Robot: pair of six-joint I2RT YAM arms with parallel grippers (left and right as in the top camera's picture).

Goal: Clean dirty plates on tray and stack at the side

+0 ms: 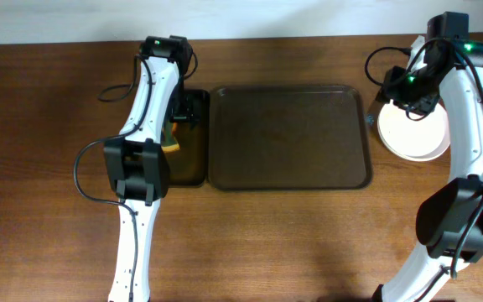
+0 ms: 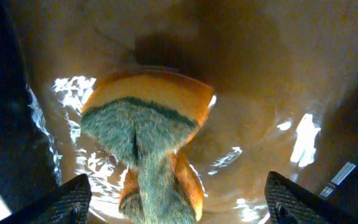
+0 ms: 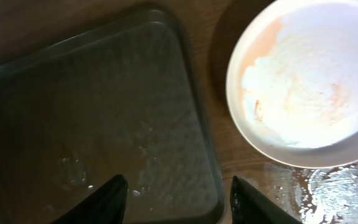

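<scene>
Looks like the tail end of the job to me: the brown tray (image 1: 288,138) is bare and the white plates (image 1: 413,138) sit in a stack on the table (image 1: 309,243) just off its right edge. Can't count how many are in the pile from above.

The top plate (image 3: 309,81) has a faint orange haze on it, so I'd guess the next move is either one more wipe or just backing both arms off without bumping the stack.

The left arm comes up from the near edge, elbow bent, wrist tipped down over the small black tray (image 1: 189,168). The left gripper (image 2: 179,202) is spread wide. The orange-and-green sponge (image 2: 145,124) lies between the fingers, but they aren't pinching it.

The right arm curves up the right side. The right gripper (image 3: 179,199) hangs over the brown tray's corner next to the plates, fingers apart, nothing in them
</scene>
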